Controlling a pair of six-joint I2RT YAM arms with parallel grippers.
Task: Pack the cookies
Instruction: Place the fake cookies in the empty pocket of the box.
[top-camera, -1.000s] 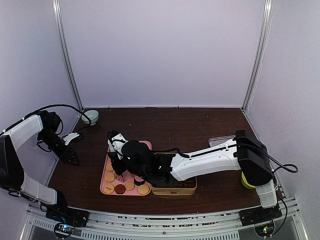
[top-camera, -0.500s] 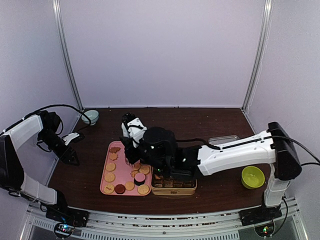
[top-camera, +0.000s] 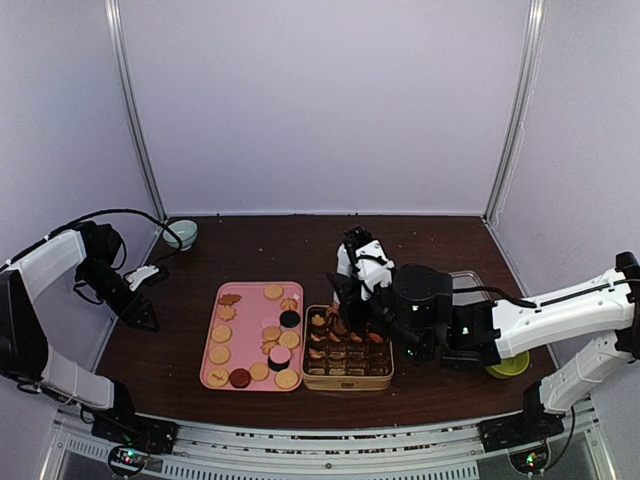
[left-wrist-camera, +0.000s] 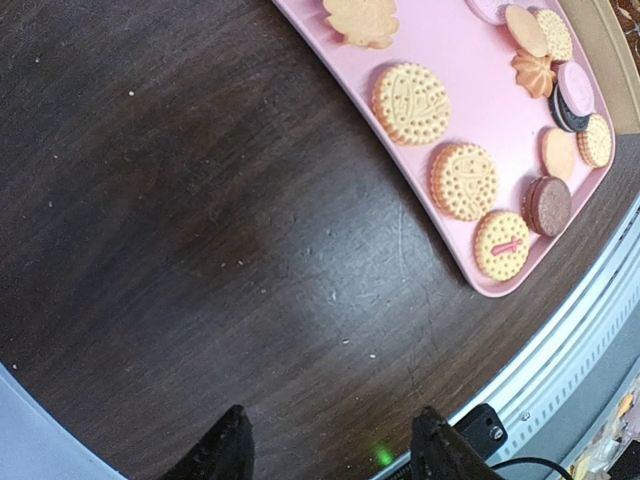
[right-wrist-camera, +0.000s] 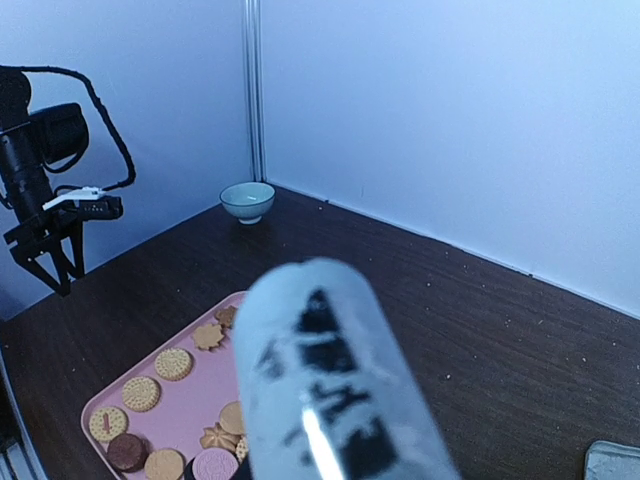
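- 2 dark fingertips of your left gripper (left-wrist-camera: 330, 448) stood apart with nothing between them, so its jaws were open. It hung over bare table near the left edge, well left of the pink tray (top-camera: 247, 318).
- 1 tray, the pink one, lay close to the table's near edge, left of centre. Most of the cookies (top-camera: 219, 354) you were packing lay on it: round tan ones, some flower-shaped, and a few that were dark or pink-topped.
- 1 gold tin (top-camera: 350, 381) sat just beside the tray's right side, with more cookies in its compartments.
- 1 gripper, your right gripper (top-camera: 342, 300), hung over the tin's far-left corner. Its jaws were most likely closed on something, though a blurred pale shape with dark marks filled its wrist camera.
- 1 pale bowl (top-camera: 182, 233) sat in the table's far-left corner.
- 1 green bowl (top-camera: 508, 364) showed partly under your right arm, near the right edge.
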